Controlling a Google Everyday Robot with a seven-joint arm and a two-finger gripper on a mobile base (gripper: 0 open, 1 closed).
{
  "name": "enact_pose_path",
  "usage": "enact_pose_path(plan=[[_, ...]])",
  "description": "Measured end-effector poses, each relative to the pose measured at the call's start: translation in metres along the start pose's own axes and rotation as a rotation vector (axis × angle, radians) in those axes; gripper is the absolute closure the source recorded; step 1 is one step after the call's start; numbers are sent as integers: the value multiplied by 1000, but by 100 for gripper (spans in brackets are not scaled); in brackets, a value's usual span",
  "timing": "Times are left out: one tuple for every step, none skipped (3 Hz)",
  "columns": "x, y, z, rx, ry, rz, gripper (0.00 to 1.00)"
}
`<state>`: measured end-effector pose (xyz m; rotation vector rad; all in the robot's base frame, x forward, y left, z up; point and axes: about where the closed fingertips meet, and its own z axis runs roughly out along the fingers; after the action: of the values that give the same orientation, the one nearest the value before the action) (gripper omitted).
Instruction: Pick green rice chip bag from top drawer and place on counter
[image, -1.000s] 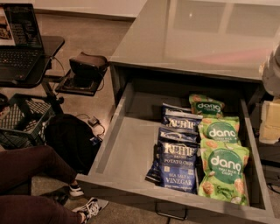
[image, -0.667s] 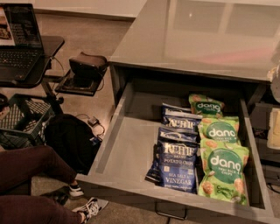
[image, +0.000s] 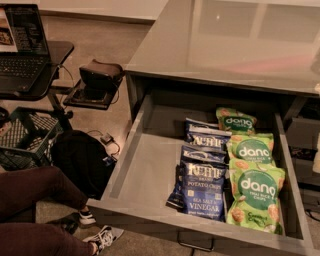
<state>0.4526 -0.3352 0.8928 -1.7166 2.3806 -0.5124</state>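
Note:
The top drawer (image: 150, 170) stands pulled open, with its dark handle (image: 195, 245) at the front edge. Three green rice chip bags lie in a column along its right side: far (image: 236, 120), middle (image: 251, 148) and near (image: 256, 197). Dark blue Kettle chip bags (image: 202, 187) lie just left of them. The glossy grey counter (image: 225, 40) spans the top of the view above the drawer. Of my gripper (image: 316, 157) only a pale sliver shows at the right edge, beside the drawer's right wall and apart from the bags.
Left of the drawer are a laptop (image: 22, 45) on a black stand, a black device (image: 100, 77) on a low shelf, a black crate (image: 25, 140) and a black bag (image: 82, 160) on the floor. A seated person's legs (image: 35, 195) and shoe (image: 102, 235) are at bottom left.
The pale arm and gripper at the right edge have drawn back to the right, almost out of view. The bags and the drawer have not moved.

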Motion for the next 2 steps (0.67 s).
enact_pose_path(plan=[[1, 5, 4, -31, -80, 1, 0], [24, 13, 24, -93, -239, 11, 0]])
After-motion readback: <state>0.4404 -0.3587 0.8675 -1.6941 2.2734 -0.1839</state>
